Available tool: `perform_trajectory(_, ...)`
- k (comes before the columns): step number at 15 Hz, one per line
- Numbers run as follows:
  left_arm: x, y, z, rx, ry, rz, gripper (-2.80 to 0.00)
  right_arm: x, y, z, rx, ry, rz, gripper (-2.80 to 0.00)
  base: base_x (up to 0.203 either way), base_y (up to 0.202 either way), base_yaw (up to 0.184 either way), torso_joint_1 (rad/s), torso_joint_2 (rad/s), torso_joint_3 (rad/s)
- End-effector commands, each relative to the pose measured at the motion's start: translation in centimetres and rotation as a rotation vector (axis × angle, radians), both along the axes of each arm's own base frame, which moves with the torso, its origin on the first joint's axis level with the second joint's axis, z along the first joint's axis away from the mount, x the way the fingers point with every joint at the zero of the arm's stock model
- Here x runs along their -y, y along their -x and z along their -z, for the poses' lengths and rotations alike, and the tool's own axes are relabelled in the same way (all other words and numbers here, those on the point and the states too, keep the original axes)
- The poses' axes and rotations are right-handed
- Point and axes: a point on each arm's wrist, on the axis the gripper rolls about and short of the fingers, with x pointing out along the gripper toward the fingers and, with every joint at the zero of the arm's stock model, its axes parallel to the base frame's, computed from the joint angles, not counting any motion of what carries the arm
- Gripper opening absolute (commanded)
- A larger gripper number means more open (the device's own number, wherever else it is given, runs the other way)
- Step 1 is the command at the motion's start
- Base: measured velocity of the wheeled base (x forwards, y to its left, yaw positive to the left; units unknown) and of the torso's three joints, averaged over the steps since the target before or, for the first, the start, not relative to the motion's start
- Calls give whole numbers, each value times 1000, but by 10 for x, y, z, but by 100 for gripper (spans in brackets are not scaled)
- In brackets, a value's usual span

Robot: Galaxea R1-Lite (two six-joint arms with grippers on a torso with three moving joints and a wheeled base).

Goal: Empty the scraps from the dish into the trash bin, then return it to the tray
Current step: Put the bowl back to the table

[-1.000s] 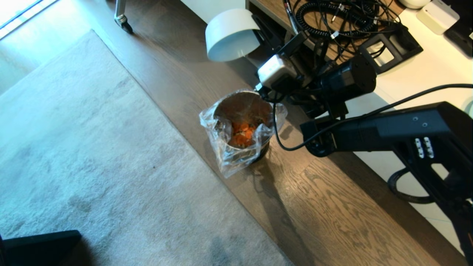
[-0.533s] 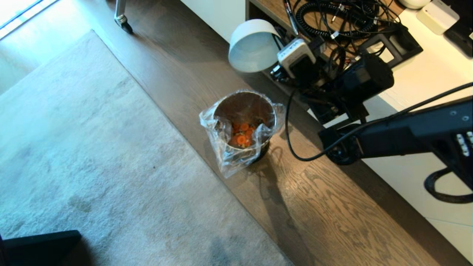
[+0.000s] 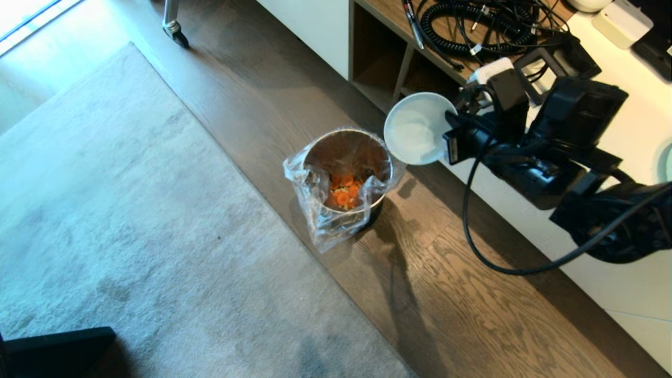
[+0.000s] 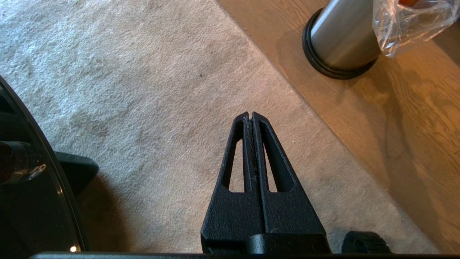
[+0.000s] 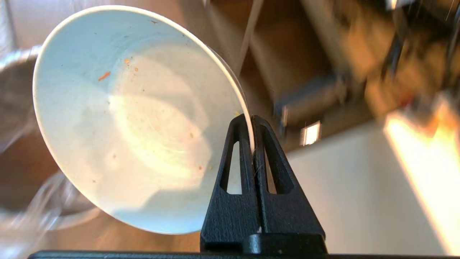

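Emptied white bowl held up beside the lined metal bin.

The left tool (image 4: 252, 116) hangs over the pale grey carpet (image 3: 131, 220), its two black fingers pressed together on nothing. The small cylindrical brushed-metal trash bin (image 3: 347, 173) with its clear plastic liner stands on the dark wooden floor (image 3: 462, 294), orange round carrot-like scraps (image 3: 344, 193) lying inside. Just right of it the right tool (image 5: 253, 120) is clamped on the rim of the small round deep-sided white dish (image 3: 417, 128), held tilted in the air, apparently bare but for a few orange specks.
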Motion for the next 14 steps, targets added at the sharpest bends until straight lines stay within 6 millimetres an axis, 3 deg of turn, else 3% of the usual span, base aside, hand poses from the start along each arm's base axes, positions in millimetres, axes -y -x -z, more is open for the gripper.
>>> perform_trajectory(1,0,0,0,1,0,0,-280,18,26,-2,-87,-92,0,-280,0,0,0,0,0,0)
perform_trajectory(3,0,0,0,1,0,0,-280,33,42,16,-165,-97,23,-280,0,0,0,0,0,0)
perform_trajectory(8,0,0,0,1,2,0,-280,89,119,24,-237,-230,137,-280,0,0,0,0,0,0)
perform_trajectory(9,0,0,0,1,0,0,-280,98,137,33,-283,-269,175,-280,0,0,0,0,0,0)
perform_trajectory(12,0,0,0,1,0,0,-280,115,173,88,-463,-355,302,-280,0,0,0,0,0,0)
perform_trajectory(14,0,0,0,1,0,0,-280,124,194,104,-474,-442,345,-280,0,0,0,0,0,0)
